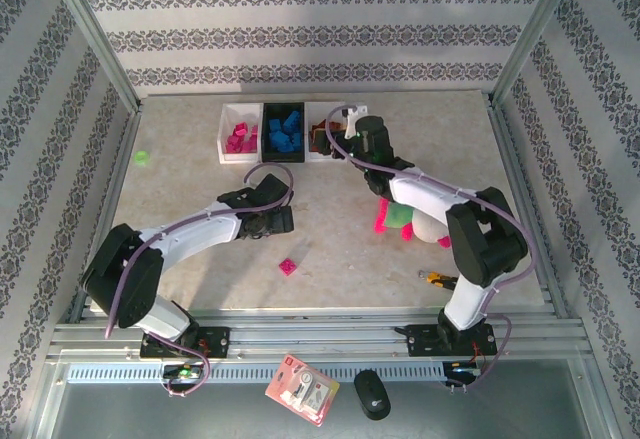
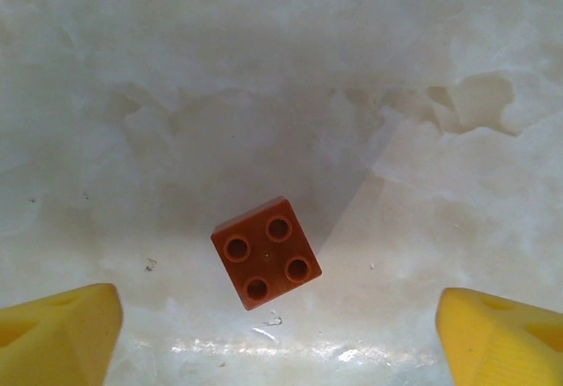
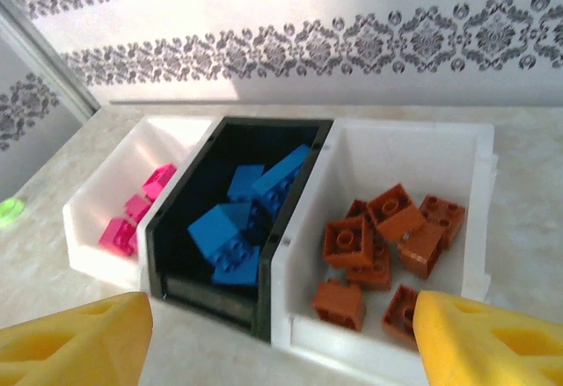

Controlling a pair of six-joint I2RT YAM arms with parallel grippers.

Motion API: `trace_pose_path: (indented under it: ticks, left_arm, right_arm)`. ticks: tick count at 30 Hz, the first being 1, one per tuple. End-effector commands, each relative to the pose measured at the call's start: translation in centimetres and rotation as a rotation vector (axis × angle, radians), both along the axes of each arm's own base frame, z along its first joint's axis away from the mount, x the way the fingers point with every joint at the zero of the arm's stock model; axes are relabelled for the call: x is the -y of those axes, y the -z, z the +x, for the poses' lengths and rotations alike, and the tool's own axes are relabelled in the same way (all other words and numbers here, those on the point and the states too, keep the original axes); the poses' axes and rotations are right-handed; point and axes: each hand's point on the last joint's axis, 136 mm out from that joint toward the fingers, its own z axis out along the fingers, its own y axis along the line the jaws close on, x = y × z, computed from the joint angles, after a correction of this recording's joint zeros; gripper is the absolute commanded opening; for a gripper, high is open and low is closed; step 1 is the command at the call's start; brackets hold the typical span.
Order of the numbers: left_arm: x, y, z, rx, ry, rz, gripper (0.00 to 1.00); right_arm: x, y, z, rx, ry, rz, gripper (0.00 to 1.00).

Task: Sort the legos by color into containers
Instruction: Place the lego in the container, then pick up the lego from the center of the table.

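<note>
An orange-brown lego (image 2: 266, 252) lies studs up on the table, between the wide-apart yellow fingers (image 2: 57, 338) of my open left gripper (image 2: 277, 342), touching neither. From above, that gripper (image 1: 281, 221) hovers mid-table. One magenta lego (image 1: 288, 266) lies loose in front of it. The containers stand in a row at the back: a white bin (image 3: 88, 245) with magenta legos (image 3: 136, 210), a black bin (image 3: 208, 294) with blue legos (image 3: 246, 219), and a white bin (image 3: 352, 344) with orange-brown legos (image 3: 378, 236). My right gripper (image 3: 281, 342) hangs open and empty right over that last bin.
Neon pink-and-green plastic pieces (image 1: 395, 217) with a white ball lie under the right arm. A small green bit (image 1: 141, 158) sits at the far left. A yellow-and-black item (image 1: 437, 279) lies near the right arm's base. Patterned walls enclose the table.
</note>
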Motion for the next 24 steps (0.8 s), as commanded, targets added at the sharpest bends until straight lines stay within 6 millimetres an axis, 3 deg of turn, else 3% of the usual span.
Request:
trace_pose_path:
  ticks: [1, 9, 20, 24]
  left_arm:
    - [-0.6, 0.4, 0.2, 0.001, -0.117, 0.021, 0.88]
    - [-0.4, 2.4, 0.6, -0.006, -0.203, -0.012, 0.68]
    - [-0.2, 4.8, 0.2, -0.047, -0.223, -0.024, 0.52]
    - [-0.1, 5.0, 0.4, -0.050, -0.212, -0.016, 0.40]
  right_arm:
    - [-0.5, -0.1, -2.1, 0.012, -0.047, 0.020, 0.79]
    - [0.1, -0.2, -4.7, 0.043, -0.092, -0.022, 0.81]
    - [0.7, 0.4, -6.3, 0.038, -0.163, -0.044, 0.83]
    - [0.9, 0.3, -7.2, 0.033, -0.199, -0.045, 0.83]
